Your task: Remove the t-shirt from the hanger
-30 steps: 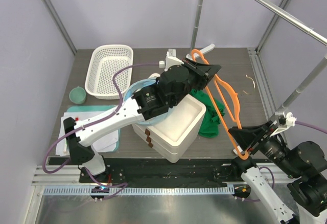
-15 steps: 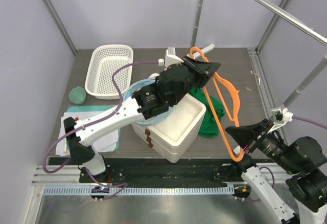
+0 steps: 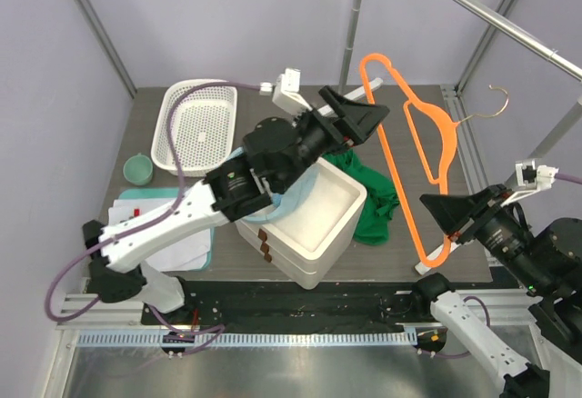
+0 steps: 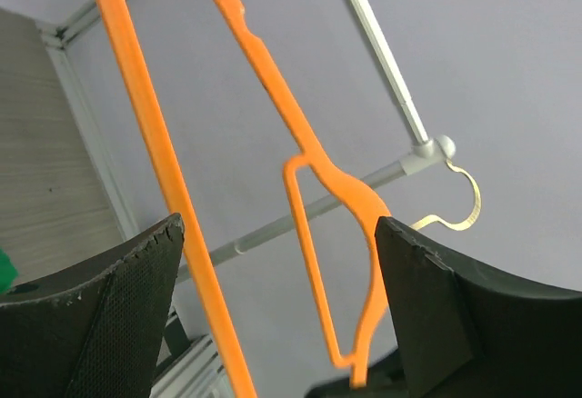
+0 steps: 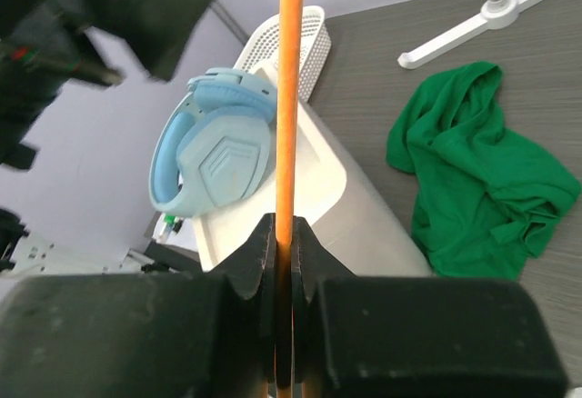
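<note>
The orange hanger point(image 3: 392, 164) hangs bare in the air, tilted, with its metal hook point(image 3: 491, 98) up at the right. My right gripper point(image 3: 438, 227) is shut on its lower end, and the right wrist view shows the orange bar point(image 5: 291, 89) pinched between the pads point(image 5: 289, 234). My left gripper point(image 3: 359, 109) stands open beside the hanger's top. In its wrist view the hanger point(image 4: 145, 125) shows between the spread fingers point(image 4: 277, 234), untouched. The dark green t-shirt point(image 3: 368, 200) lies crumpled on the table right of the white box, also seen in the right wrist view point(image 5: 477, 171).
A white foam box point(image 3: 318, 225) with blue headphones point(image 5: 218, 148) on it stands mid-table. A white basket point(image 3: 195, 125) and a pale green bowl point(image 3: 138, 169) sit at the back left, papers point(image 3: 182, 243) at the near left. Metal frame poles point(image 3: 509, 25) cross overhead at the right.
My left gripper opened and let go of the hanger. My right gripper closed on the hanger's lower end and lifted it up and to the right.
</note>
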`<state>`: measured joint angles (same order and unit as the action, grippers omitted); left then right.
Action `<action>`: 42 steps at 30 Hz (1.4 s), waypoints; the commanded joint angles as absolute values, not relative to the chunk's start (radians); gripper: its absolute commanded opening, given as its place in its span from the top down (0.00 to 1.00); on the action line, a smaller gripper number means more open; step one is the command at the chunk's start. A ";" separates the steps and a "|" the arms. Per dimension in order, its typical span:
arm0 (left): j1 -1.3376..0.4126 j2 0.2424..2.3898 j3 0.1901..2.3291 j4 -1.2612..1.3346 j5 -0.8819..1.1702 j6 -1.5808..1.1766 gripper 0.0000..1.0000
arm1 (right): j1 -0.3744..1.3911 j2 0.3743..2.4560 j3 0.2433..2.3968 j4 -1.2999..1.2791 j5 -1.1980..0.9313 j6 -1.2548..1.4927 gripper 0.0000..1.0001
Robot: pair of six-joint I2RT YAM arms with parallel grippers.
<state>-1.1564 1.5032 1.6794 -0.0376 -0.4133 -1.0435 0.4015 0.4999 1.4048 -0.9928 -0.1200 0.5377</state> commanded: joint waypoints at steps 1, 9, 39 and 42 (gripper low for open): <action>-1.160 1.306 1.565 0.072 -0.339 -0.879 0.14 | 0.400 0.597 1.457 -0.962 0.033 0.549 0.99; -1.160 1.044 1.395 -0.066 -0.080 -0.842 0.15 | 0.400 0.767 1.454 -0.691 0.139 0.539 0.99; -1.160 0.704 1.312 -0.428 -0.232 -0.769 0.17 | 0.400 1.281 1.713 -0.518 0.531 0.607 0.99; -1.160 0.710 1.313 -0.425 -0.227 -0.775 0.17 | 0.400 1.293 1.707 -0.519 0.555 0.615 0.99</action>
<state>-1.1564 0.6991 1.2778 -0.4221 -0.2180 -0.7952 0.4015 1.2858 1.6703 -0.5758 0.4793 0.5888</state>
